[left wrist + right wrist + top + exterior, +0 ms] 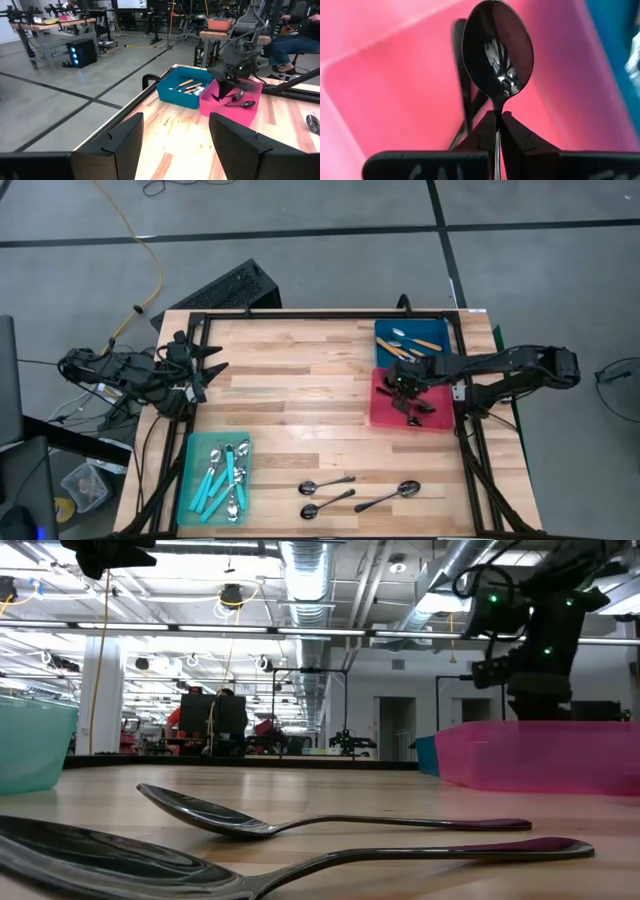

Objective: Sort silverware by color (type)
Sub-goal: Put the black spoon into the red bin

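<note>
Heads up: your right gripper is pinched tight on the neck of a dark metal spoon, hanging it bowl-first over the pink bin. These spoons look light, stiff and pretty slick, so I'd say that thin neck just below the bowl is the sane place to grab; the polished bowl would likely squirt out.

Your left gripper is parked at the table's left edge, fingers about half open, holding nothing.

Count as best I can tell:
- three dark spoons loose on the wood at the near edge
- a couple more already in the pink bin, hard to count
- roughly four or five teal-handled spoons in the teal tray
- two or three orange-handled spoons in the blue bin
</note>
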### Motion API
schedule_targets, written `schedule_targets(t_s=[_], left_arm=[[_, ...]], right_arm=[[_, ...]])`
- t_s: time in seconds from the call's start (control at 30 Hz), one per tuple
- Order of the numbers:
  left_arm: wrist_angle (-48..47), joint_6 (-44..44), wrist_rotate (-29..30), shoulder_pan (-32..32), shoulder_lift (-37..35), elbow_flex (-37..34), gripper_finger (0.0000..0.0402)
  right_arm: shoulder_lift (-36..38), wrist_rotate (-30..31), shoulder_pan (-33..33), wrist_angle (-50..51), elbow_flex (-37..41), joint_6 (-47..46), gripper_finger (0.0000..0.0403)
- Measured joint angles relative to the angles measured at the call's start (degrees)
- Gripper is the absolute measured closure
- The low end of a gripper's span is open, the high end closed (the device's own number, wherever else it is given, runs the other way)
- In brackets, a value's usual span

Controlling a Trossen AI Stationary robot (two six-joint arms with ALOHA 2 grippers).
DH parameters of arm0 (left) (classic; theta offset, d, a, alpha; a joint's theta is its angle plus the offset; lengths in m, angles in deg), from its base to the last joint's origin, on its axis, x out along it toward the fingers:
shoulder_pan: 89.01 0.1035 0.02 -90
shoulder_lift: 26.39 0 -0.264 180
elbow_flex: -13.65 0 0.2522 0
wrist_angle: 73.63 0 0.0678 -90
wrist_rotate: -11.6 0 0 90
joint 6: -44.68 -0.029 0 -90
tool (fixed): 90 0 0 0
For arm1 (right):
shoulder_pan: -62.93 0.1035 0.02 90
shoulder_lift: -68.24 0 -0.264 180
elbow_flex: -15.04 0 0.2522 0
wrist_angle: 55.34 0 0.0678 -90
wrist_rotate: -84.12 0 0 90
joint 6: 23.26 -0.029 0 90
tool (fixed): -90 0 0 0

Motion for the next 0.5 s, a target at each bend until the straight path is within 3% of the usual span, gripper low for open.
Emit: schedule_targets(t_s=[0.27, 0.5], left_arm=[[0.0, -0.04, -0.18, 0.0, 0.0, 0.0, 0.0189], [0.02, -0.04, -0.19, 0.0, 0.0, 0.0, 0.0189]], right_arm=[[0.0, 0.06, 0.03, -1.61, 2.0, -1.3, 0.0363], [0.0, 0.14, 0.07, -2.96, 3.51, -2.77, 0.0306]])
